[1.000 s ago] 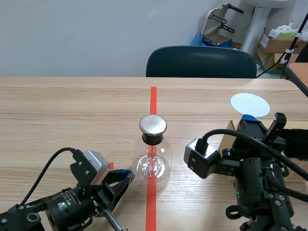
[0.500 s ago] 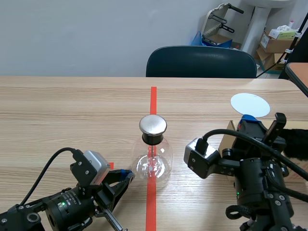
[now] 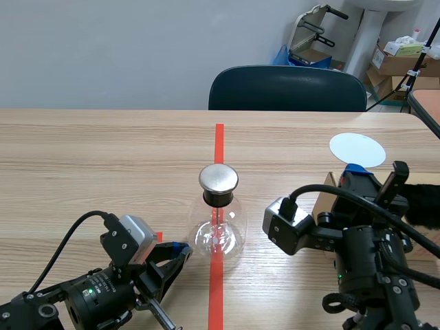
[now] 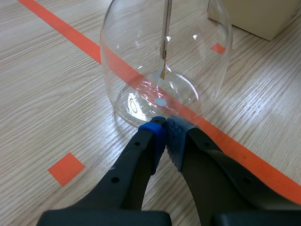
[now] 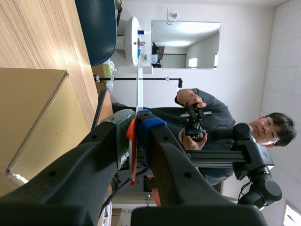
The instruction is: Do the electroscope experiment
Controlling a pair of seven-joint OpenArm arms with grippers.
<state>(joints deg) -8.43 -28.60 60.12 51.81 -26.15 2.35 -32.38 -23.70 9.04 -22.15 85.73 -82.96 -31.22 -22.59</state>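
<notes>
Zero movement: left pincer (image 4: 165,121) closed beside flask (image 4: 141,61), right pincer (image 5: 137,118) clamping strip (image 5: 139,89).

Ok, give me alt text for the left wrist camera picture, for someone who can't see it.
The left hand, fingers shut, has its blue and grey pad tips at the foot of a clear glass flask that stands on an orange-red tape line on the wooden table. A thin metal strip hangs inside the flask; a cardboard box shows beyond it.

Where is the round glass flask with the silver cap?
In the scene view the glass flask stands mid-table on the tape line, just ahead of the left gripper.
</notes>
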